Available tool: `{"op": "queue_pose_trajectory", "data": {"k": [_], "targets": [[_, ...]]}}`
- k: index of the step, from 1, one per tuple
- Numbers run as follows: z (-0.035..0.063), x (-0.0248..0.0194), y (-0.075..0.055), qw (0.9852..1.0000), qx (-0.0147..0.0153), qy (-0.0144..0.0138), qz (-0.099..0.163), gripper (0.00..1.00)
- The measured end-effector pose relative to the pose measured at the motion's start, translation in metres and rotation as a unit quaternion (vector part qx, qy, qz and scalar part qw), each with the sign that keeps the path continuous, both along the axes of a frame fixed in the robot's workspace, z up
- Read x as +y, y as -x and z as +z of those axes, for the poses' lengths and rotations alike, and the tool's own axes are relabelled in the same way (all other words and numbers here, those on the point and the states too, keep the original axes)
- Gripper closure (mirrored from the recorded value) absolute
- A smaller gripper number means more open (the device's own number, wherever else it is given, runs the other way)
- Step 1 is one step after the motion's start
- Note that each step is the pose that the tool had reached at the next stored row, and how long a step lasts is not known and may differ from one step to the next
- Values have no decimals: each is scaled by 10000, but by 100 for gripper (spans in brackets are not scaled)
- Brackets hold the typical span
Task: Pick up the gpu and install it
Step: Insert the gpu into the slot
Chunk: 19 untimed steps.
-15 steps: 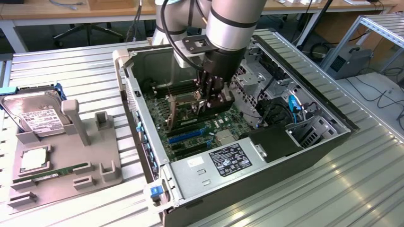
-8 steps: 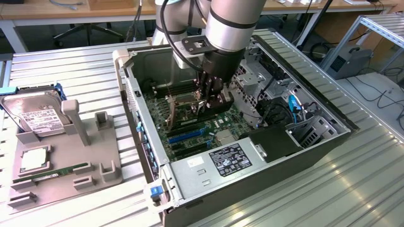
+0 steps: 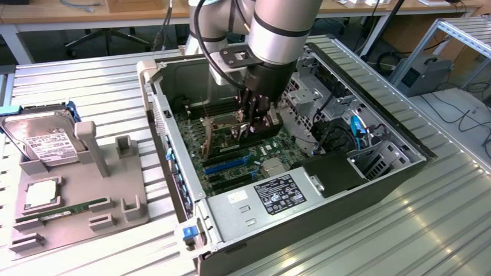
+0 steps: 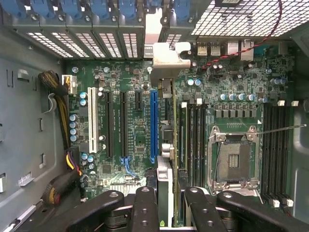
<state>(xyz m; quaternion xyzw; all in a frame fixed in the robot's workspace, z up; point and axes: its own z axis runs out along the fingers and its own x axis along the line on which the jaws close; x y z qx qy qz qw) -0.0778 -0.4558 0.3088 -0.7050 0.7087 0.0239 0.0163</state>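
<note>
My gripper [image 3: 252,125] reaches down inside the open computer case [image 3: 165,109] and is shut on the gpu [image 3: 239,131], which it holds upright on edge over the motherboard [image 3: 230,161]. In the wrist view the gpu [image 4: 166,58] shows edge-on between the two black fingers [image 4: 145,208]. Its silver end bracket points at the case's rear slot openings. The green board runs alongside the long blue slot [image 4: 153,125]. Whether the card's edge sits in a slot I cannot tell.
On the exterior view's left a grey fixture [image 3: 115,201] carries a hard drive [image 3: 42,141] and a thin RAM stick [image 3: 77,208]. Inside the case are the CPU socket [image 4: 234,162], memory slots [image 4: 193,140], cable bundles [image 4: 60,101] and the power supply [image 3: 280,195].
</note>
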Motion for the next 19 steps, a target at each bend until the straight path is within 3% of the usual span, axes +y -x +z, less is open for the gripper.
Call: {"op": "queue_pose_trajectory", "data": {"k": [19], "targets": [[-40, 0, 25, 10000, 0, 1, 0, 73]]}}
